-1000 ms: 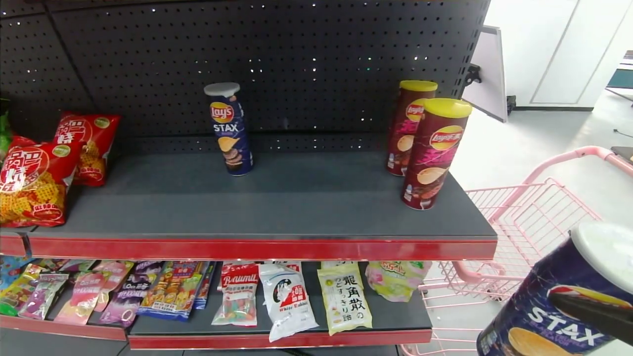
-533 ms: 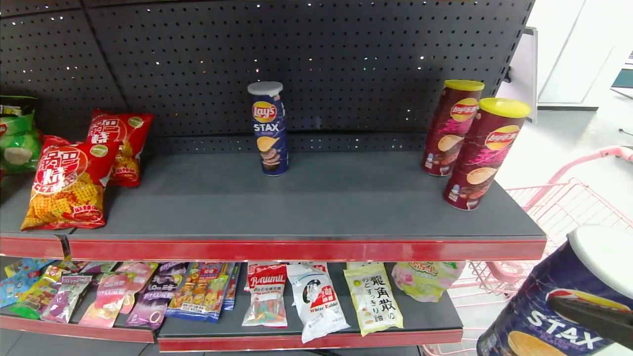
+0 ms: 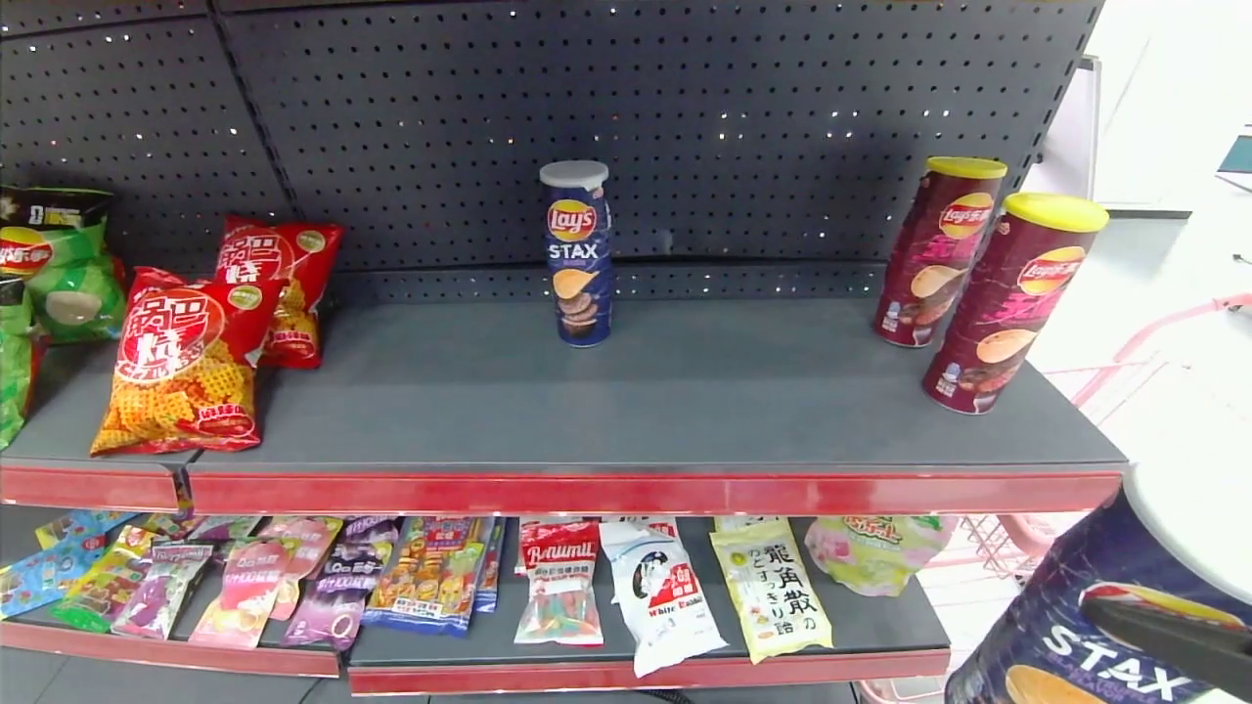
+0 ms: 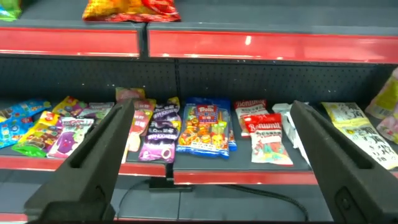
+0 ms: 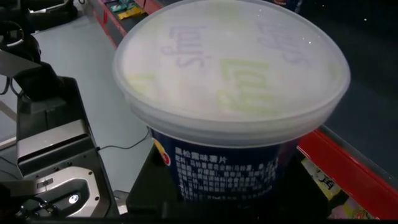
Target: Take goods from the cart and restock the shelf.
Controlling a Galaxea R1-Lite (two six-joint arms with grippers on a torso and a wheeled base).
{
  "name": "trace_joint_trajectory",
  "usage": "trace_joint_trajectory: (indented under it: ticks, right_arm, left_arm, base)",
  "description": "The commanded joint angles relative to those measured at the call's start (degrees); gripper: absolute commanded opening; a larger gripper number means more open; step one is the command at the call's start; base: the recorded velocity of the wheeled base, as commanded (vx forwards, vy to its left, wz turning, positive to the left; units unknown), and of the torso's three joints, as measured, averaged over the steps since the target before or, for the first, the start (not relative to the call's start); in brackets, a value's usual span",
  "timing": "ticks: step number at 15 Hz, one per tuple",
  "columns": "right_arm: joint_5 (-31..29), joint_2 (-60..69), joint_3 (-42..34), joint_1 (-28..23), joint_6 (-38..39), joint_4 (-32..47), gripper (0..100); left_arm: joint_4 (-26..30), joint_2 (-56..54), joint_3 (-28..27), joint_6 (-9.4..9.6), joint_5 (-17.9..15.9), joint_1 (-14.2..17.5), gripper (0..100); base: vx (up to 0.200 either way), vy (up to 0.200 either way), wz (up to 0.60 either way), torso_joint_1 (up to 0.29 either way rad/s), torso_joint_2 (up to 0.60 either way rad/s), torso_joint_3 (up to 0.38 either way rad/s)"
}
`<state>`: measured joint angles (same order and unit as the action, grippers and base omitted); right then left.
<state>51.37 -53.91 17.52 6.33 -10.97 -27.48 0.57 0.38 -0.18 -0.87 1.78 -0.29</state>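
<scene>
Right tool [image 3: 1166, 634] around blue can [image 3: 1071, 577]

Upper shelf [image 3: 685, 411]: blue can [image 3: 579, 254] upright mid-back, two maroon cans [image 3: 1012, 303] at right end, red snack bags [image 3: 186, 367] and green bags [image 3: 59, 279] left. Lower shelf [image 3: 489, 650]: row of candy packets [image 3: 646, 596].

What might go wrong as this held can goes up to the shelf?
1. The held blue can sits below the red shelf edge; lifted, it may clip that edge.
2. The front maroon can stands near the shelf's right end, likely in the arm's path, and may topple.
3. The shelved blue can is tall and narrow; a nudge may tip it.
</scene>
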Motion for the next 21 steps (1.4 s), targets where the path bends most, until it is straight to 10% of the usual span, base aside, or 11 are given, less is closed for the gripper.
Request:
trace_joint_trajectory:
  ticks: [1, 21]
  right_arm:
    - [0.04, 0.12, -0.12, 0.00, -0.01, -0.03, 0]
    - [0.04, 0.38, -1.79, -0.09, -0.01, -0.12, 0]
  left_arm:
    - [0.04, 0.06, 0.01, -0.01, -0.02, -0.06, 100]
    - [0.04, 0.06, 0.01, -0.01, 0.07, -0.06, 100]
  base:
    - [0.000, 0.000, 0.00, 0.000, 0.00, 0.000]
    - [0.060, 0.000, 0.00, -0.001, 0.00, 0.002]
